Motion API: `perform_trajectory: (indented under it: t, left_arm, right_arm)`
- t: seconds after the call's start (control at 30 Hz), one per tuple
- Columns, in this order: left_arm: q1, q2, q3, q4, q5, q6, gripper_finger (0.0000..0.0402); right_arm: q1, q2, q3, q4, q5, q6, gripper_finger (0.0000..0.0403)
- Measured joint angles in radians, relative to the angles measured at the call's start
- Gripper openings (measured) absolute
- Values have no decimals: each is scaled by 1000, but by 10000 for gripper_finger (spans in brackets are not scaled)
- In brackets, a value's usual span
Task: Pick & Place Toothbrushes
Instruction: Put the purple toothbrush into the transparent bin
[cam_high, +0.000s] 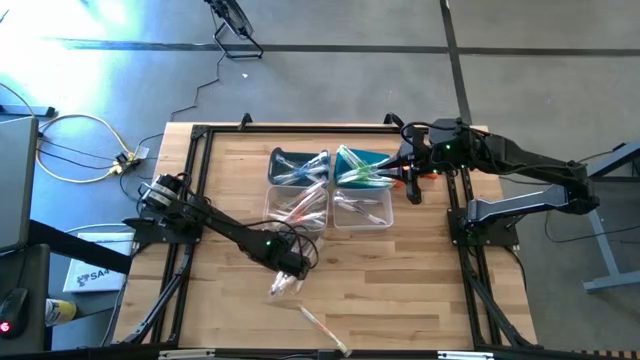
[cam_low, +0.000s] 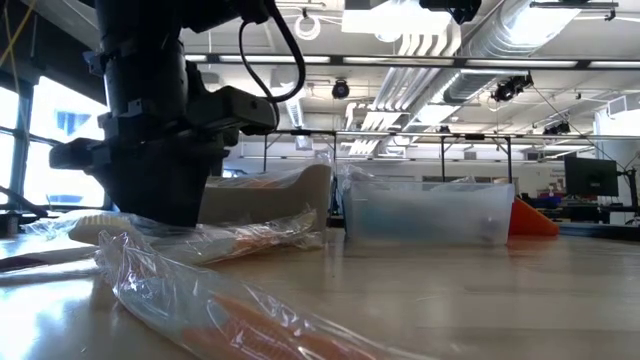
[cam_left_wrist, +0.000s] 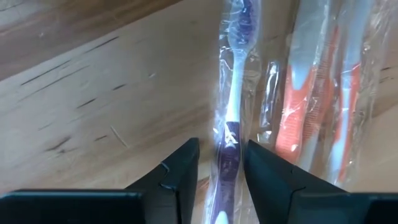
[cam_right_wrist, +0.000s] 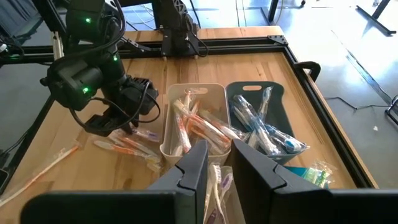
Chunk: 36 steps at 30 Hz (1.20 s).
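Loose wrapped toothbrushes (cam_high: 283, 285) lie flat on the wooden table near its front left. My left gripper (cam_high: 290, 268) points down over them, open. In the left wrist view its fingers (cam_left_wrist: 186, 174) stand on either side of a purple-and-white toothbrush (cam_left_wrist: 233, 93), along its handle end. Orange-handled toothbrushes (cam_left_wrist: 311, 106) lie just beside it. One more toothbrush (cam_high: 322, 326) lies alone near the front edge. My right gripper (cam_high: 408, 188) hangs high over the bins at the far right; its fingers (cam_right_wrist: 193, 168) stand slightly apart with nothing between them.
Four small bins sit at the far middle: a dark one (cam_high: 295, 165) and a teal one (cam_high: 365, 165) with blue and green toothbrushes, and two clear ones (cam_high: 297, 207) (cam_high: 362, 210) in front. An orange thing (cam_low: 535, 220) lies just to the right of them. Black frame rails (cam_high: 195, 180) edge the table.
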Motion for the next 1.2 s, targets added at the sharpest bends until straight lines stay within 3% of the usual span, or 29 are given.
perform_trajectory:
  t: [0.33, 0.77, 1.2]
  left_arm:
    - [0, -2, -1, -11, -18, 37, 11]
    - [0, -128, -6, -81, -22, 112, 1]
    - [0, -355, -5, -79, -33, 280, 1]
  right_arm:
    - [0, 0, 0, 0, 0, 0, 64]
    - [0, 0, 0, 0, 0, 2, 64]
    - [0, 0, 0, 0, 0, 3, 64]
